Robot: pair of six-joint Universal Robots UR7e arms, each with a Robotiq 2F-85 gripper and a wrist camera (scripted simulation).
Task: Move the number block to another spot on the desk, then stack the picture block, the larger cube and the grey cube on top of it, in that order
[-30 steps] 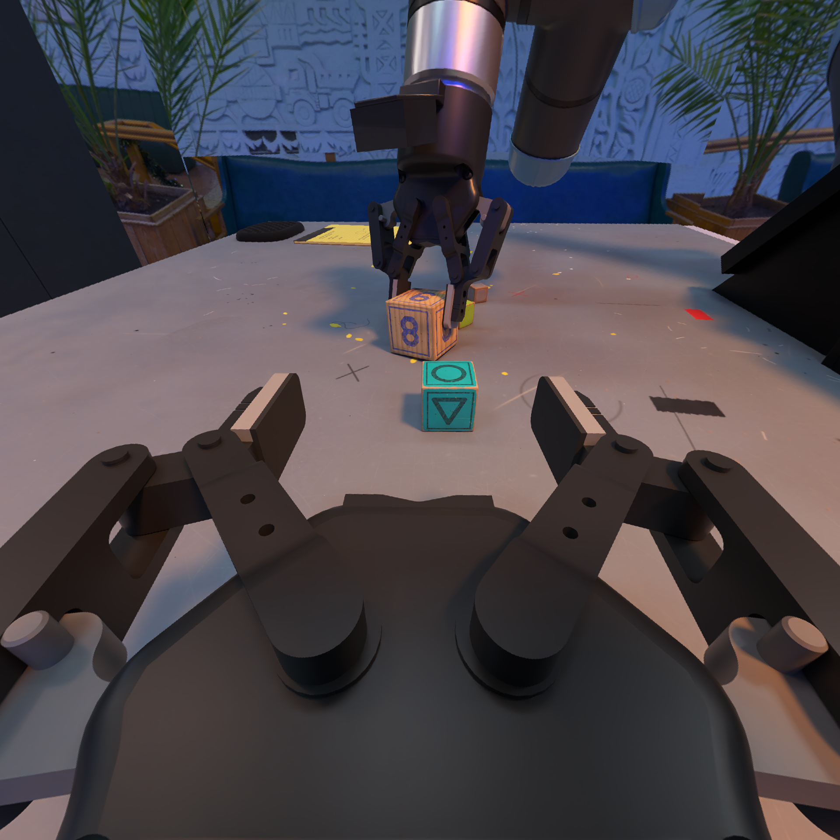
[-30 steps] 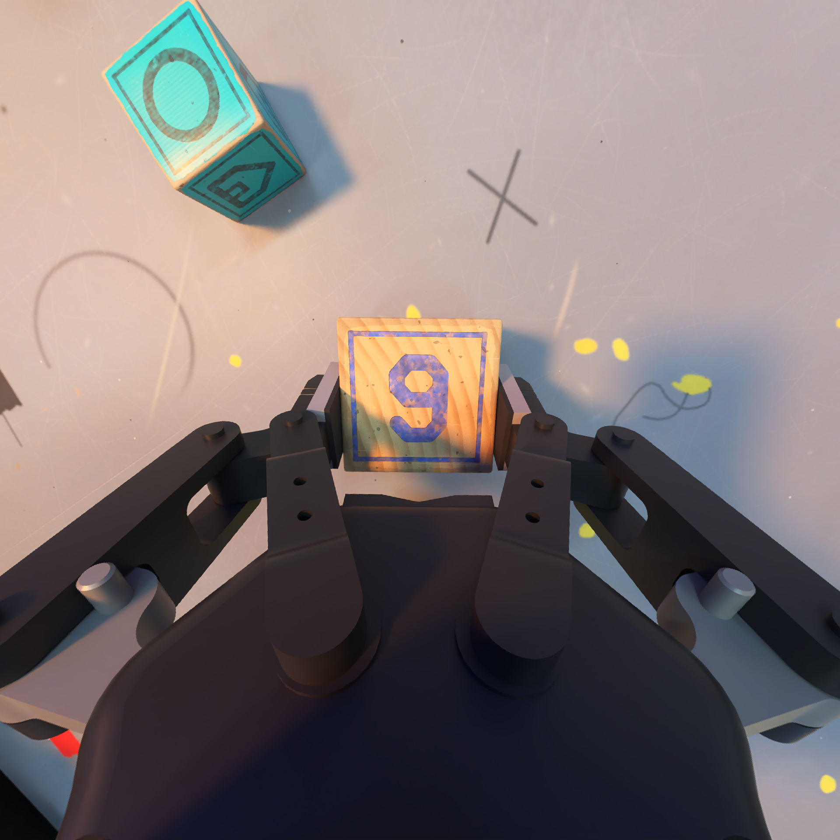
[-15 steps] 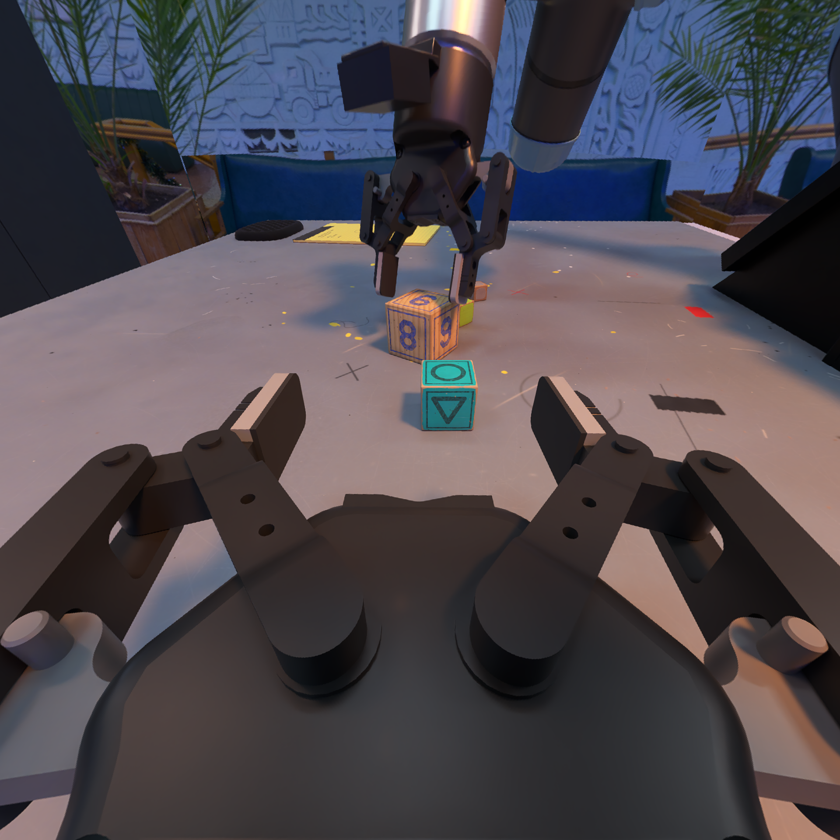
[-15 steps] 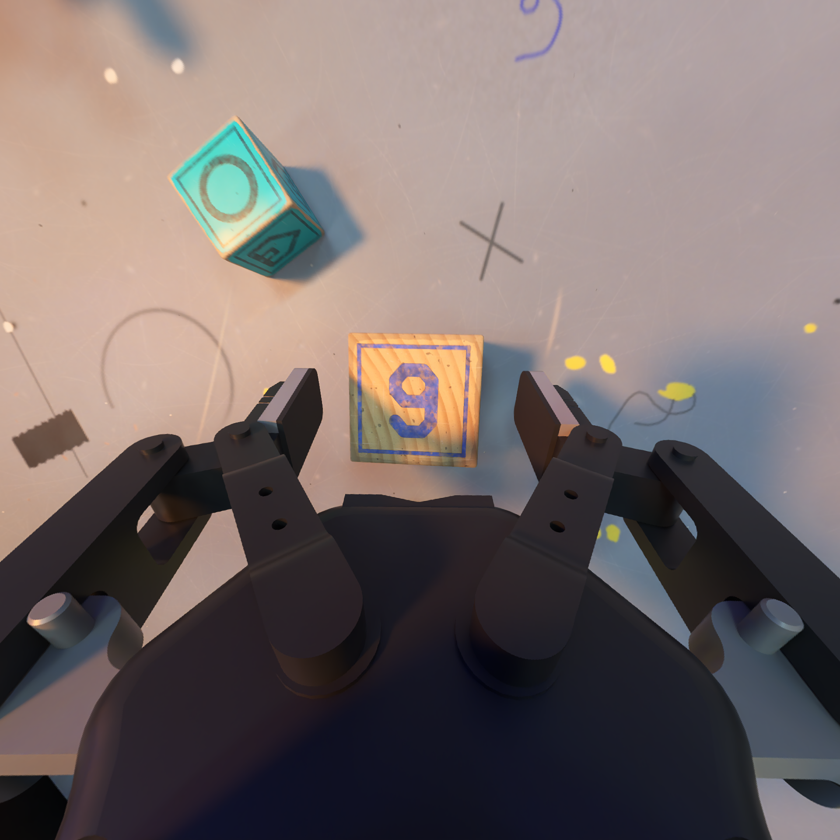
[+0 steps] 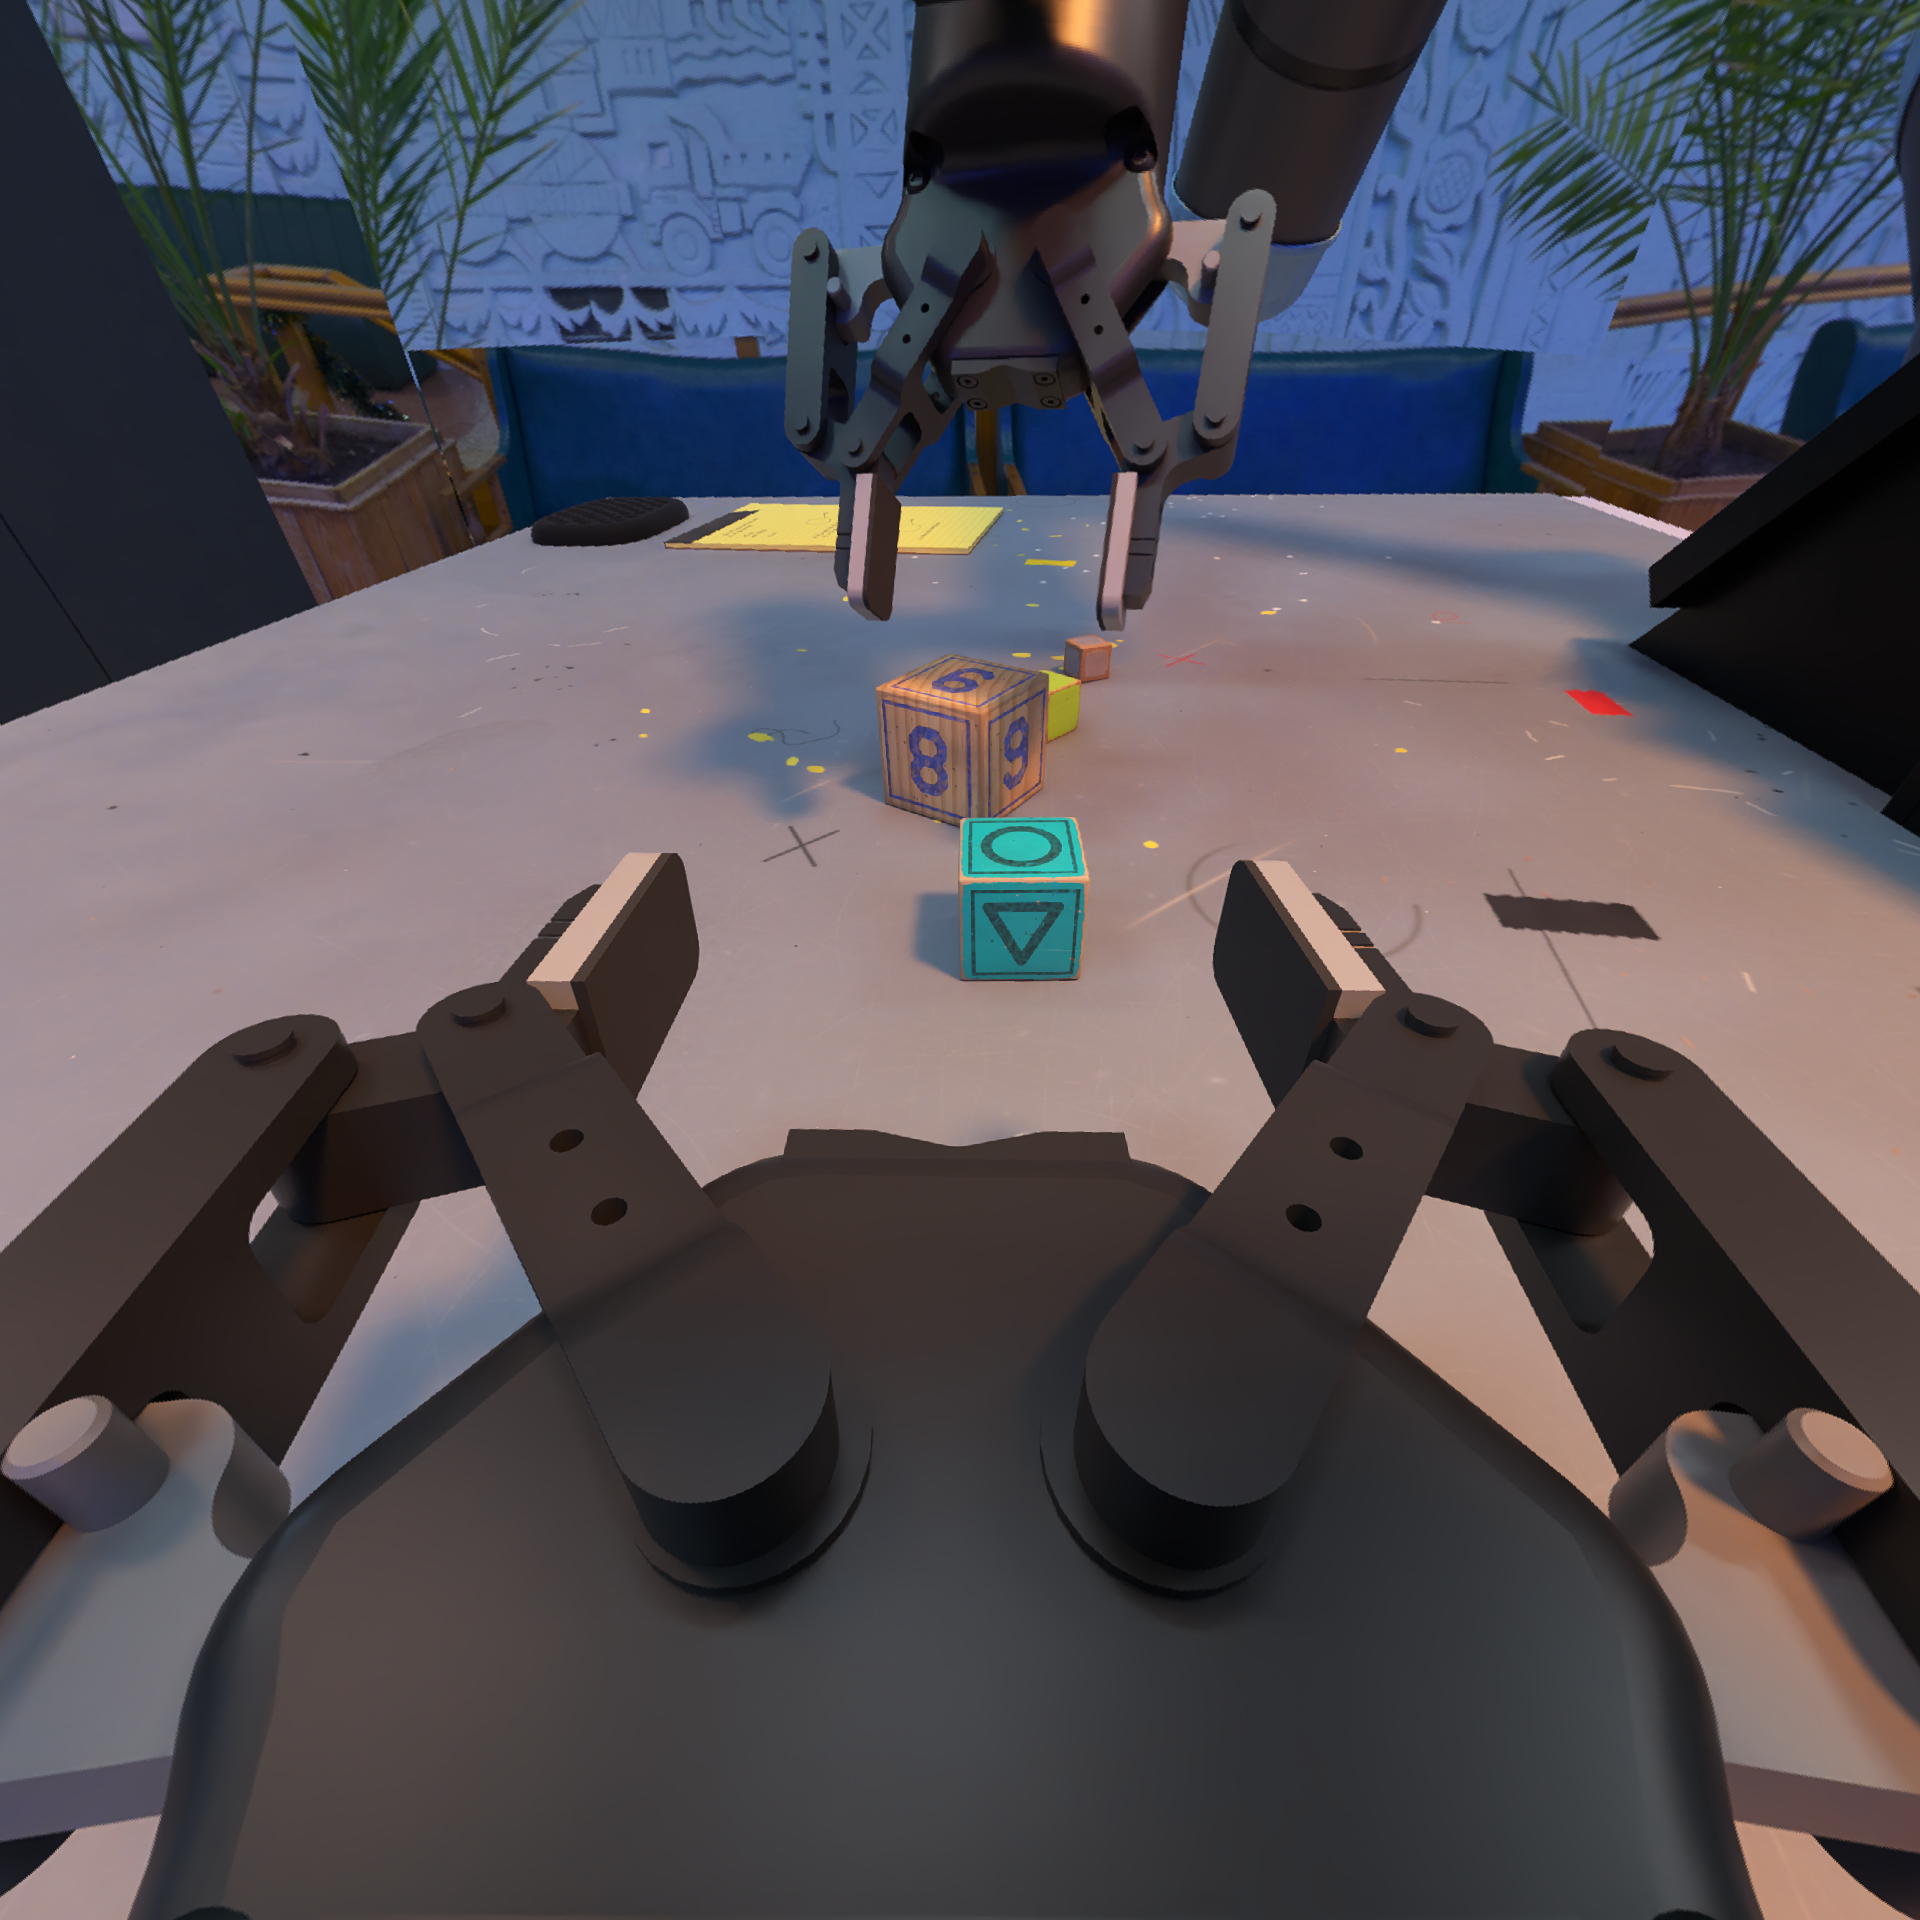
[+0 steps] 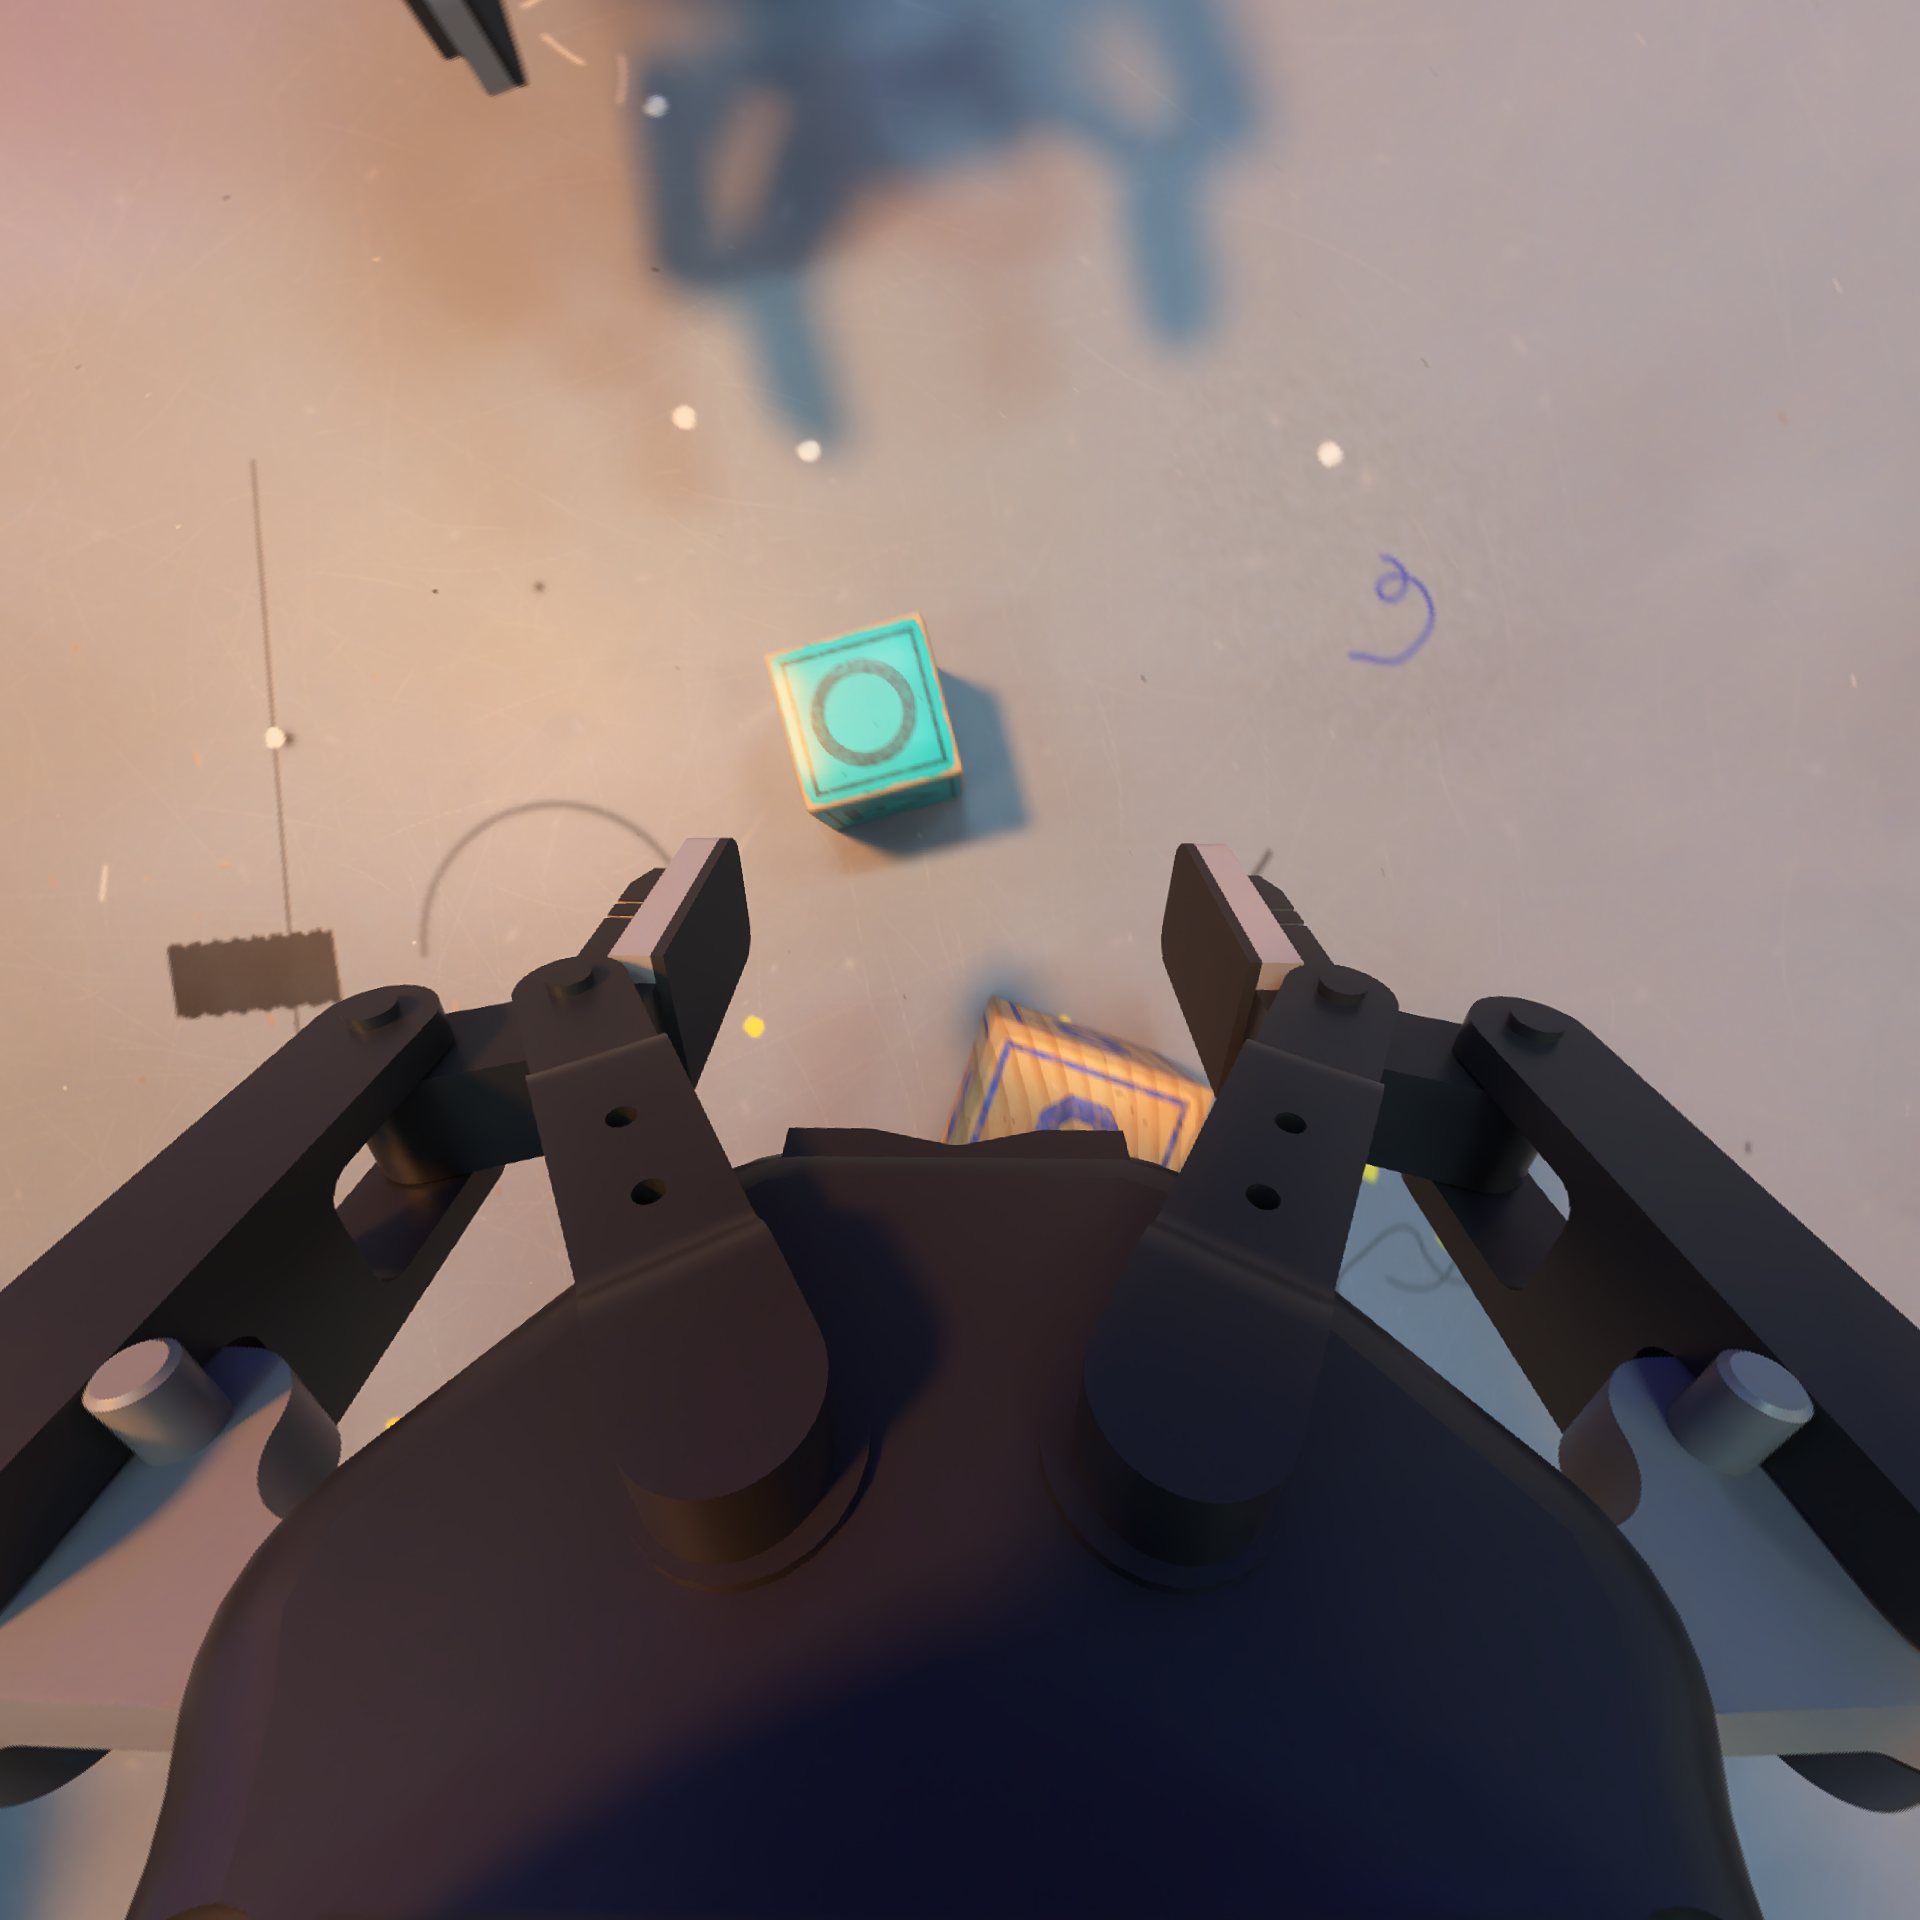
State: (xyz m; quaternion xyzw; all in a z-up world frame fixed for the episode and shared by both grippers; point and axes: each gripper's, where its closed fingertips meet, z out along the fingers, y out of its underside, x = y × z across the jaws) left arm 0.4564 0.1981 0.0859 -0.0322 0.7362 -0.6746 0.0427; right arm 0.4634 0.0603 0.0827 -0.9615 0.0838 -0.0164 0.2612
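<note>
The left gripper (image 5: 956, 925) sits low over the desk (image 5: 312, 935) with its two fingers spread wide and nothing between them. Just in front of it, a little to the right of the middle of its gap, stands the picture block (image 5: 1021, 899). It is teal, with a ring on top and a triangle on the side that faces the gripper. It rests flat on the desk.

A bit farther on is the number block (image 5: 961, 738). It is wooden with blue numbers, and it stands on the desk with one corner turned toward the left gripper. It is close to the picture block but does not touch it. Right behind it a yellow cube (image 5: 1062, 707) peeks out, and a small grey cube (image 5: 1088, 658) sits just past that.

Above the number block hangs the right gripper (image 5: 997, 582). Its fingers are apart and hold nothing, and their tips are in the air, clear of the block.

In the right wrist view, the right gripper (image 6: 961, 925) looks down. The number block (image 6: 1081, 1081) lies below it, partly hidden, near its right finger. The picture block (image 6: 862, 717) lies just beyond the fingertips.

Far off at the back of the desk lie a yellow pad (image 5: 831, 527) and a dark oval thing (image 5: 608, 517).
</note>
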